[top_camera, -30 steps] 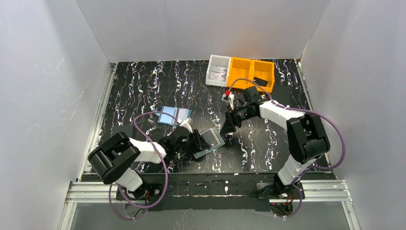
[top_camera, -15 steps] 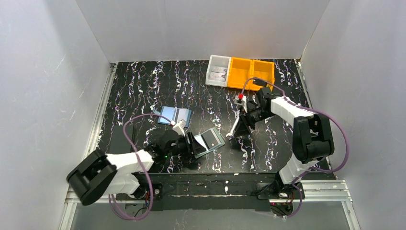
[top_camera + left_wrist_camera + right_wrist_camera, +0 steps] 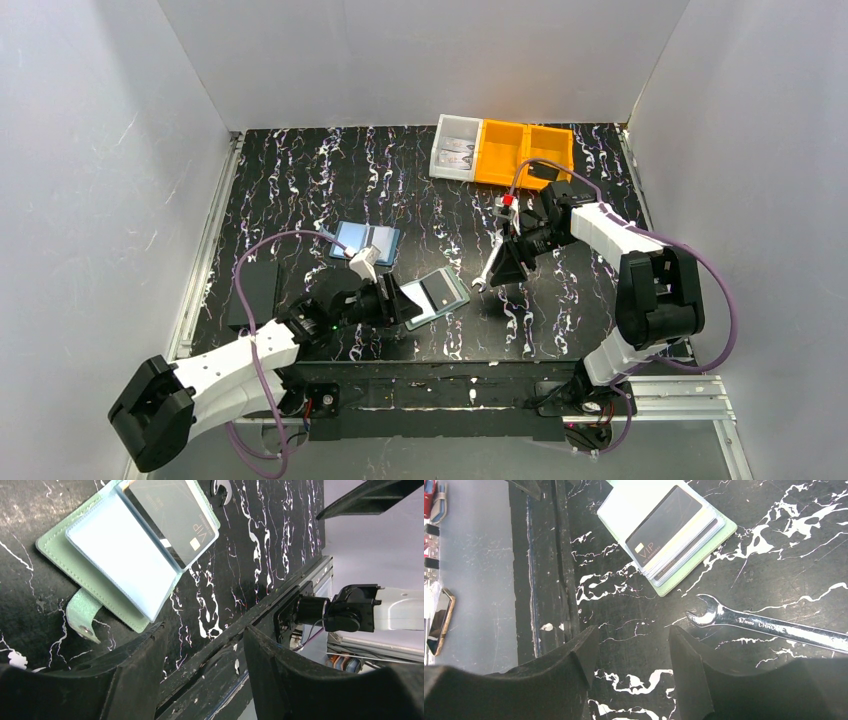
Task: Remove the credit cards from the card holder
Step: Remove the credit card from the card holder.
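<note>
Two end effectors released, empty: left end effector [image 3: 397,300] just beside sage-green soft card holder [image 3: 452,297], right end effector [image 3: 505,268] near opposite side. Holder spread flat near tabletop front edge, exposing slots for access; black VIP credit card [image 3: 664,525] topmost, not yet extracted.

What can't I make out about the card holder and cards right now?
1. Cards under the black card: right wrist shows only stacked edges, count unclear.
2. The card holder, pale panel: left wrist, frosted sleeve hides any contents.
3. The wrench: right wrist, frame edge cuts off its handle end.
</note>
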